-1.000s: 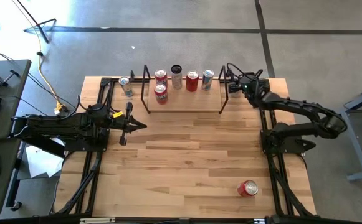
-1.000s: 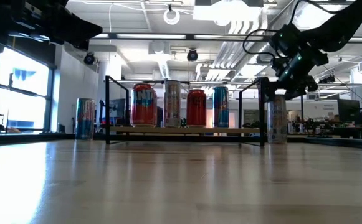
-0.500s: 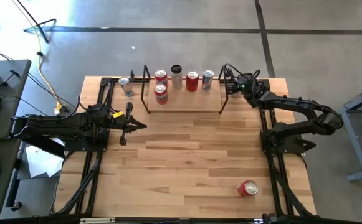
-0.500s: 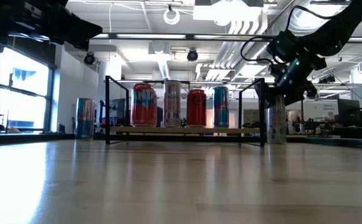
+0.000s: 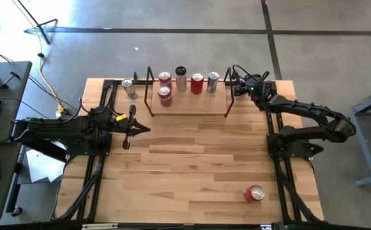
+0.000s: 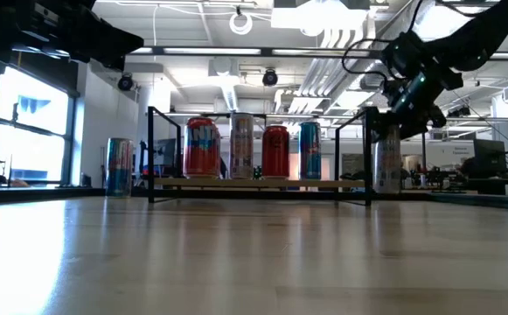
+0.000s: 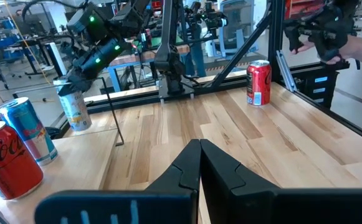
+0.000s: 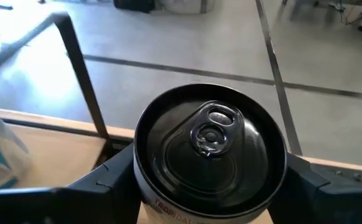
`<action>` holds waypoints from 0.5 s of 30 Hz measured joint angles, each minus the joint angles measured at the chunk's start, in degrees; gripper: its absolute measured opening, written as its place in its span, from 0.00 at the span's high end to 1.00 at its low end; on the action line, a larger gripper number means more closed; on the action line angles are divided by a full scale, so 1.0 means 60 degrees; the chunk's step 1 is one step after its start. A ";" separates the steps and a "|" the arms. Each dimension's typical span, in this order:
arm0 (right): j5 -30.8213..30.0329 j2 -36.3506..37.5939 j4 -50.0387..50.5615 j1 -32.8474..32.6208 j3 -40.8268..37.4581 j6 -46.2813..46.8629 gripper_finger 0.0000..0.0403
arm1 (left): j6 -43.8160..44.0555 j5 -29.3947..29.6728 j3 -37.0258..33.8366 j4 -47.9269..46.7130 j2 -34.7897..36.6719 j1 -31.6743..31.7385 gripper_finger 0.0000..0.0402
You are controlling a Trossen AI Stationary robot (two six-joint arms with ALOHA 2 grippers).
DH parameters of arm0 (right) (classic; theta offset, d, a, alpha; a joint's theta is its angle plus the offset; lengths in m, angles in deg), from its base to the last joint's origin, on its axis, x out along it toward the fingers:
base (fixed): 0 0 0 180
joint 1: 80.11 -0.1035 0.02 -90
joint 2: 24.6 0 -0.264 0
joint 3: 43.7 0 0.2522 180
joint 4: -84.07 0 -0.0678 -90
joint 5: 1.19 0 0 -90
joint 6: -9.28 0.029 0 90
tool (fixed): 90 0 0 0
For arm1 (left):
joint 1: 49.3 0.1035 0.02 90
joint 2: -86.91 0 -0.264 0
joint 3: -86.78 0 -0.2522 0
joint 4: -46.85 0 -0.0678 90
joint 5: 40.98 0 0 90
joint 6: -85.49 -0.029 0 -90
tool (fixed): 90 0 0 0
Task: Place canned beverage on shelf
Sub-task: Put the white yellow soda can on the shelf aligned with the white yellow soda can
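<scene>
From above, the right gripper (image 5: 238,89) reaches to the table's far right corner, just outside the right wire frame of the shelf (image 5: 188,108), where five cans already stand; the can it is after is hidden beneath it here. The left gripper (image 5: 131,126) waits over the left middle of the table with its fingers pressed together. A lone red can (image 5: 254,193) stands upright near the front right edge, and another can (image 5: 129,88) stands outside the shelf's left frame. At table height, the silver can (image 6: 386,161) stands upright on the wood just beside the shelf's right frame, the right gripper over its top. The left wrist view shows the same can beneath the other arm, far across the table. In the right wrist view the dark fingers (image 8: 109,174) flank the can's upper wall on both sides, set wide; whether they already press it I cannot tell. The can looks rigid but thin-walled and smooth, so a moderate squeeze just below the rim, keeping it upright, seems best.
</scene>
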 joint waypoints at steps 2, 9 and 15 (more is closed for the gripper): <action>-0.0001 0.0369 0.0100 -0.0046 0.0003 0.0000 0.39 | 0.0000 0.0002 0.0000 0.0000 0.0000 0.0003 1.00; -0.0055 0.2006 0.1136 -0.0058 0.0001 0.0006 0.39 | -0.0004 0.0002 0.0000 0.0000 0.0004 0.0002 1.00; -0.0217 0.3284 0.2948 -0.0554 0.0758 0.0089 0.39 | -0.0004 0.0002 0.0000 0.0007 0.0000 0.0003 1.00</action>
